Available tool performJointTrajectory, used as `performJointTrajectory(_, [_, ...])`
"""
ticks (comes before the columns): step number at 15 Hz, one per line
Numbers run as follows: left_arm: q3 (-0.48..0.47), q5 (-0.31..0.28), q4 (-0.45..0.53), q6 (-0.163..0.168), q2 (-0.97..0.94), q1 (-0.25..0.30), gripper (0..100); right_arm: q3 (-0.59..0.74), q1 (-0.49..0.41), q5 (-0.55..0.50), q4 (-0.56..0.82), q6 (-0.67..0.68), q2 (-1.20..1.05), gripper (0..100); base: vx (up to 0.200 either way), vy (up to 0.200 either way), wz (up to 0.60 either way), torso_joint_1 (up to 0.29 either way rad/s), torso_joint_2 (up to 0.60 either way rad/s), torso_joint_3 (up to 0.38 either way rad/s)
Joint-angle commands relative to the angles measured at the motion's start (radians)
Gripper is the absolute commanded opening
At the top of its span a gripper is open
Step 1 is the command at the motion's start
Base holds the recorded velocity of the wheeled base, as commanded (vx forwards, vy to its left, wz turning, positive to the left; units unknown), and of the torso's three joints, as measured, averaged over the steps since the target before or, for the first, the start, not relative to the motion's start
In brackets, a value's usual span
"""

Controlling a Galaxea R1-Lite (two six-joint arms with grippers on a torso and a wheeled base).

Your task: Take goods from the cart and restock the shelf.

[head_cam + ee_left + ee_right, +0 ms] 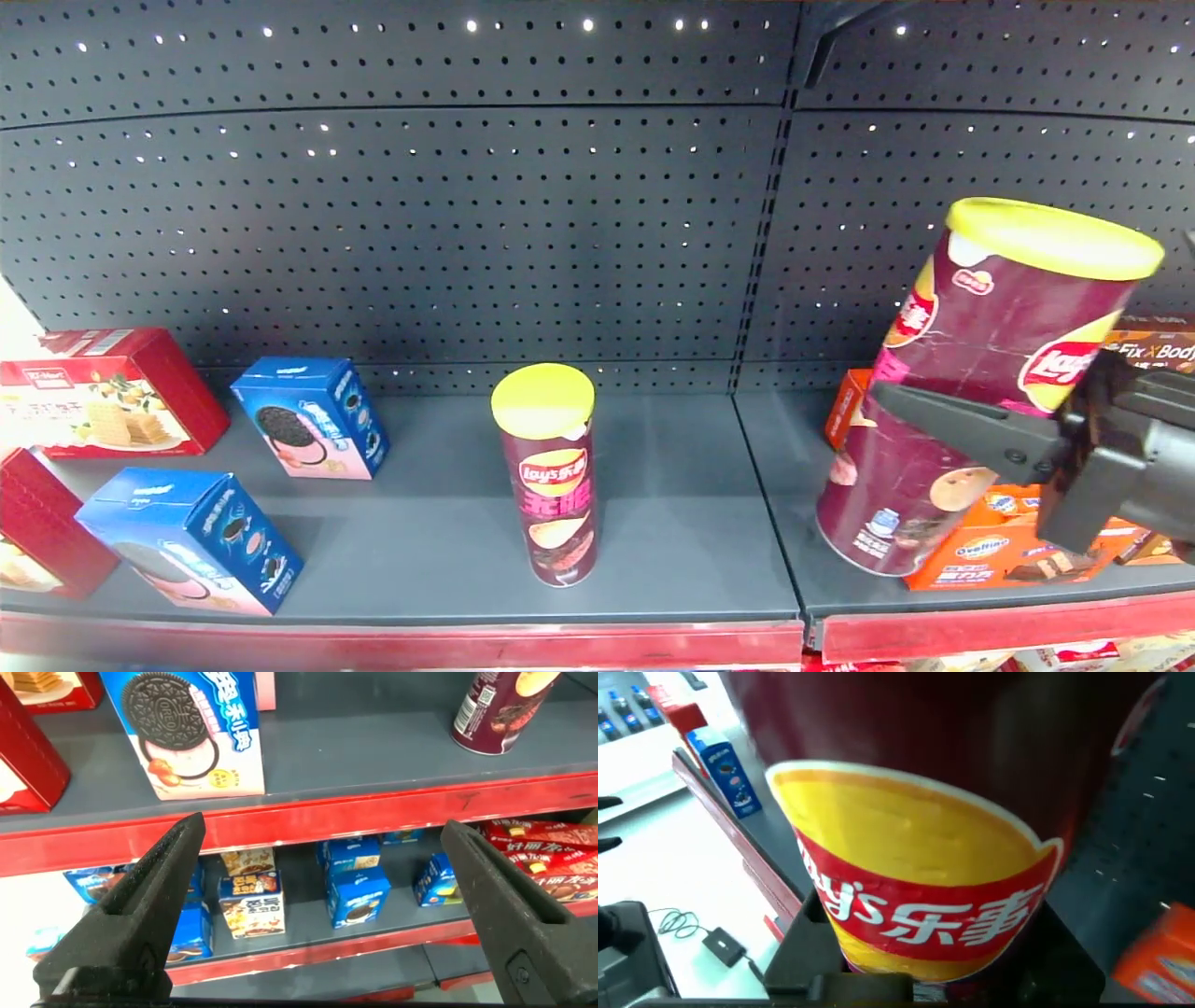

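My right gripper (1018, 439) is shut on a maroon chip can (980, 373) with a yellow lid, held tilted above the right end of the grey shelf (691, 523). Close up, the can's maroon and yellow wall (924, 868) sits between the gripper's fingers. A second, like can (555, 471) stands upright at the shelf's middle, and its base (491, 714) also appears in the left wrist view. My left gripper (322, 905) is open in front of the shelf's red front edge (327, 812), below a blue cookie box (187, 728).
Two blue cookie boxes (313, 415) (191, 551) and red biscuit boxes (107, 392) fill the shelf's left part. Orange boxes (999, 551) lie under and behind the held can. A lower shelf holds blue packs (355, 891) and red bags (551, 849). The pegboard (467, 233) backs the shelf.
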Motion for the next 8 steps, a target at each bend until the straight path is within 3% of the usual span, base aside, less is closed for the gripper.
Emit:
performJointTrajectory(1, [0.000,0.000,0.000,0.000,0.001,0.000,100,-0.067,0.035,0.005,-0.019,0.002,0.162,0,0.000,0.000,0.00,0.000,0.00,0.000])
performJointTrajectory(5, [0.000,0.000,0.000,0.000,0.001,0.000,100,-0.161,0.038,-0.004,-0.128,-0.001,0.352,0,0.000,0.000,0.00,0.000,0.00,0.000])
performJointTrajectory(8, [0.000,-0.001,0.000,0.000,0.001,0.000,100,-0.320,0.040,-0.015,-0.142,-0.002,0.513,0,0.000,0.000,0.00,0.000,0.00,0.000])
